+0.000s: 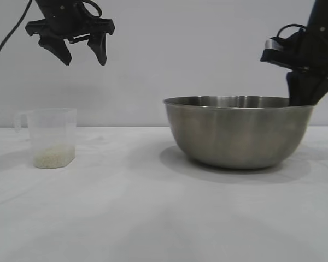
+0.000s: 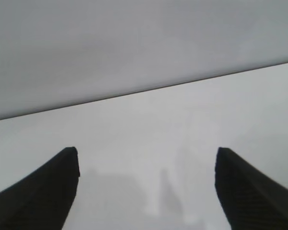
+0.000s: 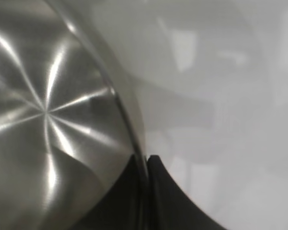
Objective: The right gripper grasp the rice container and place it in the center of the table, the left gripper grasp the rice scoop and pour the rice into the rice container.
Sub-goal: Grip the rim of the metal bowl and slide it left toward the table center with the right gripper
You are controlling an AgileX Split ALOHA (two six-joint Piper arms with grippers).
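Observation:
The rice container (image 1: 238, 131), a wide steel bowl, rests on the white table (image 1: 126, 218) right of centre. My right gripper (image 1: 302, 95) is shut on its far right rim, one finger inside and one outside, as the right wrist view shows (image 3: 144, 160); the bowl's empty brushed inside (image 3: 43, 115) fills the left of that view. The rice scoop (image 1: 52, 136), a frosted plastic cup with its handle to the left, stands at the left with a shallow layer of rice (image 1: 53, 158) in it. My left gripper (image 1: 82, 52) hangs open high above the scoop; its wrist view (image 2: 146, 160) shows only bare table and wall.
A plain grey wall stands behind the table. The bowl's shadow (image 1: 180, 158) falls on the table left of it. Bare tabletop lies between scoop and bowl and along the front.

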